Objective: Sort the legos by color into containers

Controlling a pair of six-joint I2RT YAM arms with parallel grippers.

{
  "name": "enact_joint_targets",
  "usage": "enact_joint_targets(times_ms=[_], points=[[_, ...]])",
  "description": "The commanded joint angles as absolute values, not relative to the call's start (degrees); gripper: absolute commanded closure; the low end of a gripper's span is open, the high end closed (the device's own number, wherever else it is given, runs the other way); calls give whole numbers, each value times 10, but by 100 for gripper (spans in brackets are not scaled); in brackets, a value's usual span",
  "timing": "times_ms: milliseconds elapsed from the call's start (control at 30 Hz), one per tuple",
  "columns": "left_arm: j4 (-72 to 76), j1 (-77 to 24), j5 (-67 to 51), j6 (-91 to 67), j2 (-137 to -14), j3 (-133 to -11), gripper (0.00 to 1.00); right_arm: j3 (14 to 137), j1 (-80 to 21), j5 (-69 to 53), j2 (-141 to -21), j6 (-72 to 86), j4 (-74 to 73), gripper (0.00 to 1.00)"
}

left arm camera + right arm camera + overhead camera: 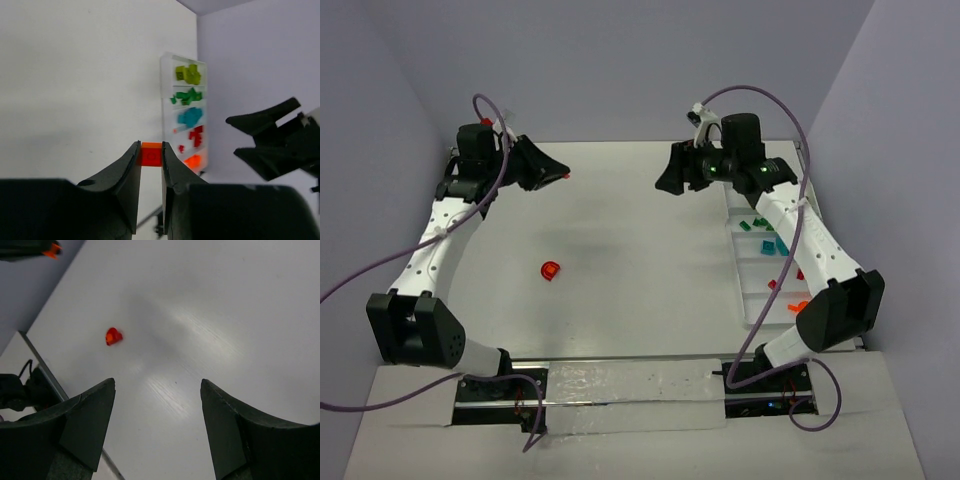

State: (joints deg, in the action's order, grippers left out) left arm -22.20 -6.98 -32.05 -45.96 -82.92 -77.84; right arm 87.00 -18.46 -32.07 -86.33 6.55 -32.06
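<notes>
I see my left hand [151, 145], over the table's [640, 260] ten o'clock, clamped on a red brick [151, 156], right hand [157, 385] spread empty.

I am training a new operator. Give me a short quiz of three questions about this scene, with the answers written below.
1. True or false: the right pincer is shut on a brick.
2. What does the left pincer clamp? A: a teal brick. B: a small red-orange plastic brick. C: nothing.
3. How many bricks lie loose on the white table, outside the long white divided plastic tray?

Key
1. False: its jaws stand open and empty.
2. B.
3. One, a small red plastic brick.
</notes>
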Motion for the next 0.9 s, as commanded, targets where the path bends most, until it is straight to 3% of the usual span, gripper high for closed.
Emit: enact_joint_targets(times_ms=[0,300,867], points=[[-222,-88,-339,-660,-849,-771,100,903,-237,-309,-846,109,-215,25],[-203,-158,-260,-822,-801,-740,100,966,-328,-268,-919,177,-217,31],[-156,-185,-294,-957,-797,-687,100,985,-348,-265,-976,218,-219,43]])
